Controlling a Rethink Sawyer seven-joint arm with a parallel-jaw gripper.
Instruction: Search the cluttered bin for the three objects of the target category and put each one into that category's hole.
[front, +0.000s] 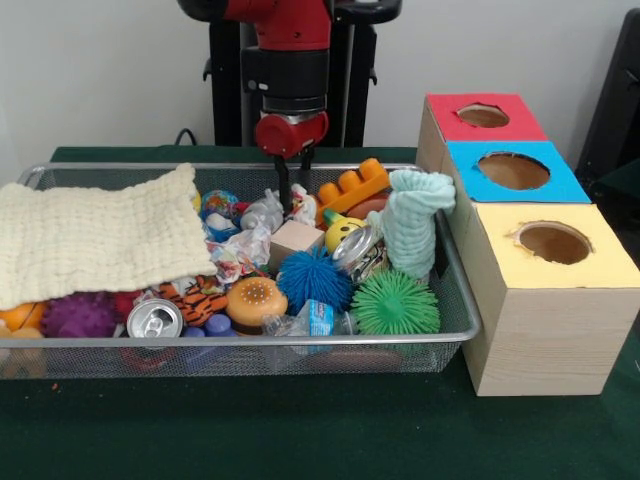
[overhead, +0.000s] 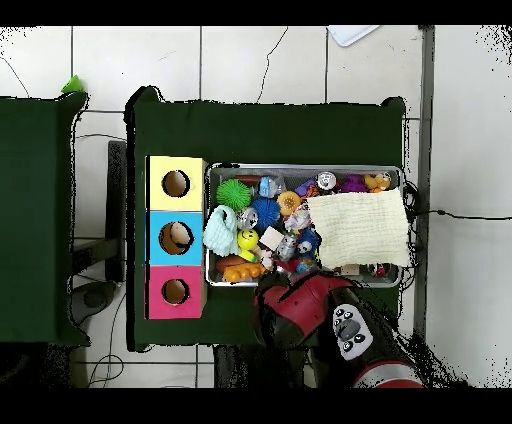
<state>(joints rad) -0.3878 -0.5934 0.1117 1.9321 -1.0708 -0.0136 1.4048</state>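
Observation:
My gripper (front: 294, 190) hangs low over the back middle of the wire bin (front: 250, 345), open, with nothing seen between its jaws. Its tips stand beside a crumpled white wrapper (front: 301, 205) and a wooden block (front: 295, 240). The bin's clutter includes a blue spiky ball (front: 313, 278), a green spiky ball (front: 395, 303), a burger toy (front: 256, 298), a soda can (front: 155, 318) and an orange toy brick (front: 352, 187). In the overhead view the arm (overhead: 320, 310) hides the gripper. The box has a red hole (front: 483, 115), a blue hole (front: 513, 170) and a yellow hole (front: 553, 242).
A cream cloth (front: 100, 235) covers the bin's left half in the front view. A teal knitted piece (front: 415, 220) stands upright at the right end. In the overhead view something pale lies inside the blue hole (overhead: 176, 237). The box touches the bin's end.

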